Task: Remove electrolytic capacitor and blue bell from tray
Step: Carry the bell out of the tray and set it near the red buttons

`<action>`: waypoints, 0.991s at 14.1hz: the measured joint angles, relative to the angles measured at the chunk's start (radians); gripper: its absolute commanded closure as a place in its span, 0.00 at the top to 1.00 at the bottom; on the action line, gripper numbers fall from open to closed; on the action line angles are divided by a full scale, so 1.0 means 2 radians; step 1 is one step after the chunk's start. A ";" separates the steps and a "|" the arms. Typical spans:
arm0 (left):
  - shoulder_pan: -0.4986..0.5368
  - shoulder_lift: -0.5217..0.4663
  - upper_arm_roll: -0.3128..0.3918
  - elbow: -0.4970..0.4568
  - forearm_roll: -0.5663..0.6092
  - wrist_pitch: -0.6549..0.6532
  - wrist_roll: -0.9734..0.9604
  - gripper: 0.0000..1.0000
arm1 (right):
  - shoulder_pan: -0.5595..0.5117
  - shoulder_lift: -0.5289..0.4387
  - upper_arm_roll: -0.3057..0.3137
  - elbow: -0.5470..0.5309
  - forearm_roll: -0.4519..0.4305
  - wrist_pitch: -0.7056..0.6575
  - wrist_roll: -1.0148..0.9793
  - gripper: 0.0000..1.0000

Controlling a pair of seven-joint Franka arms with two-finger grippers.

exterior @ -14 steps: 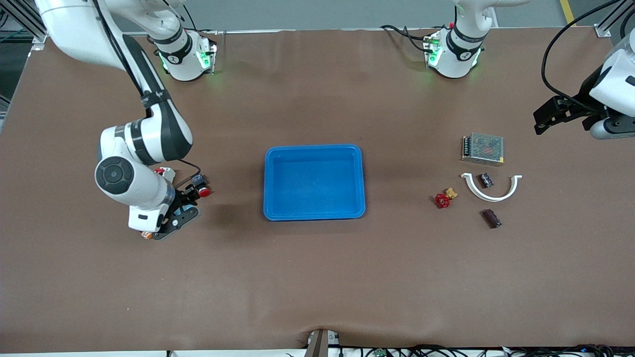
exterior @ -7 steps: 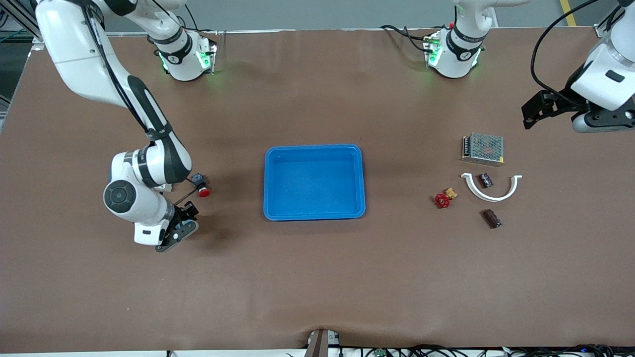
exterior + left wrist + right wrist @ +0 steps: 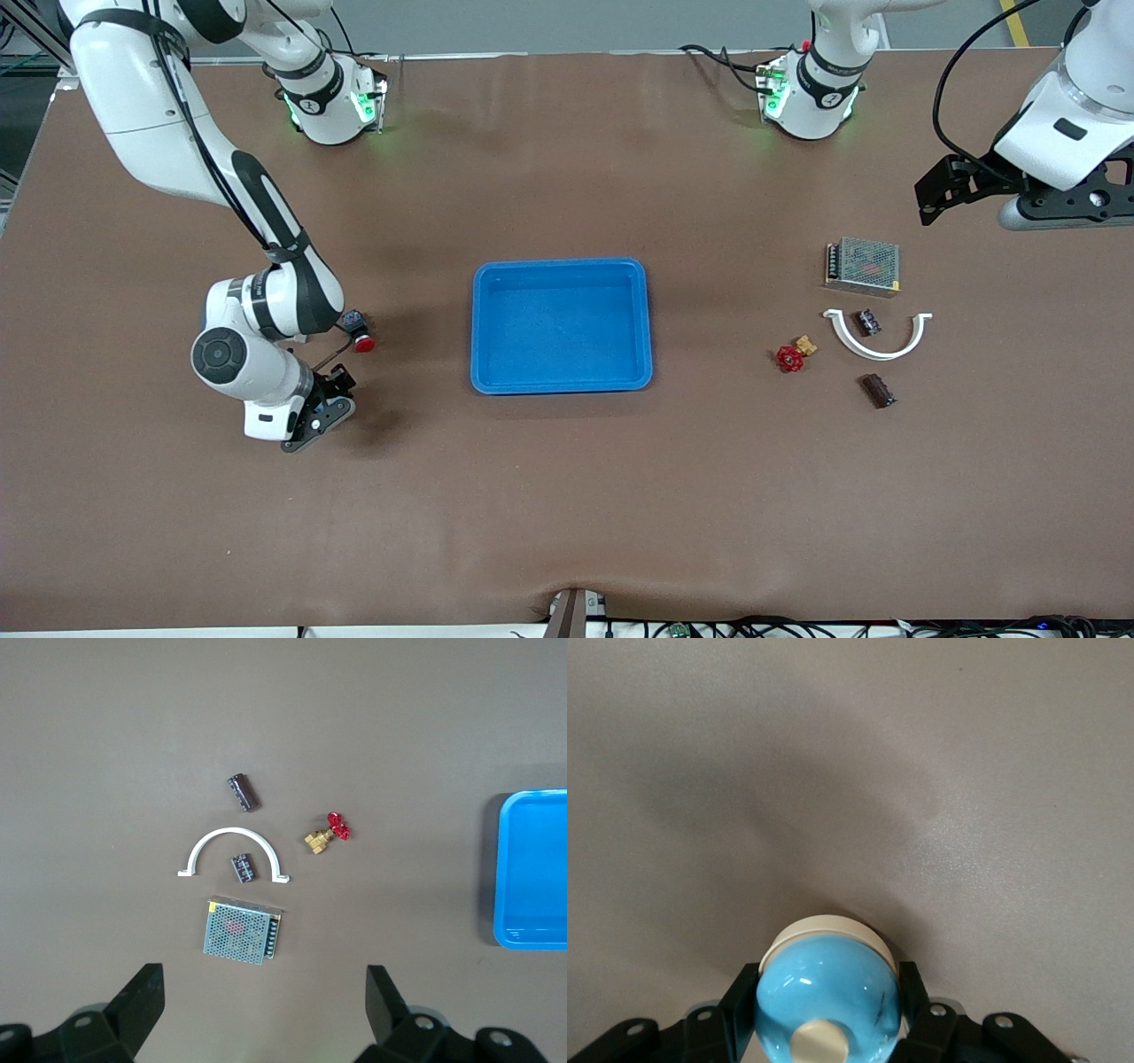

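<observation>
My right gripper (image 3: 828,1003) is shut on a blue dome bell (image 3: 828,992) with a cream base and cream knob, low over bare table. In the front view that gripper (image 3: 312,418) sits toward the right arm's end and the wrist hides the bell. A dark cylindrical capacitor (image 3: 877,390) lies toward the left arm's end, and also shows in the left wrist view (image 3: 243,790). A smaller capacitor (image 3: 866,322) lies inside a white arc (image 3: 877,351). My left gripper (image 3: 261,985) is open and empty, up in the air (image 3: 930,190) over the table beside the power supply (image 3: 864,264).
A blue tray (image 3: 561,266) stands mid-table. A red push button (image 3: 359,341) lies beside the right wrist. A red-handled brass valve (image 3: 791,356) lies between the tray and the white arc. The power supply is a metal mesh box.
My right gripper has shifted a little nearer to the front camera with the bell. My left gripper has swung toward the table's middle, still open.
</observation>
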 measured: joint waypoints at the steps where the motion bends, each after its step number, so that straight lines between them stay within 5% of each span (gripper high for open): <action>1: 0.001 0.000 0.000 0.000 -0.002 0.000 0.004 1.00 | 0.000 0.000 0.000 0.000 0.000 0.000 0.000 0.72; 2: 0.002 0.000 0.001 0.000 -0.006 0.000 0.008 1.00 | 0.000 0.000 0.000 0.000 0.000 0.000 0.000 1.00; 10: -0.001 -0.005 0.015 0.000 -0.018 -0.003 0.013 1.00 | 0.003 -0.003 0.006 0.006 0.000 -0.010 0.041 1.00; 14: -0.017 -0.006 0.049 0.003 -0.031 -0.016 0.025 1.00 | 0.031 -0.051 0.011 0.023 -0.001 -0.125 0.165 1.00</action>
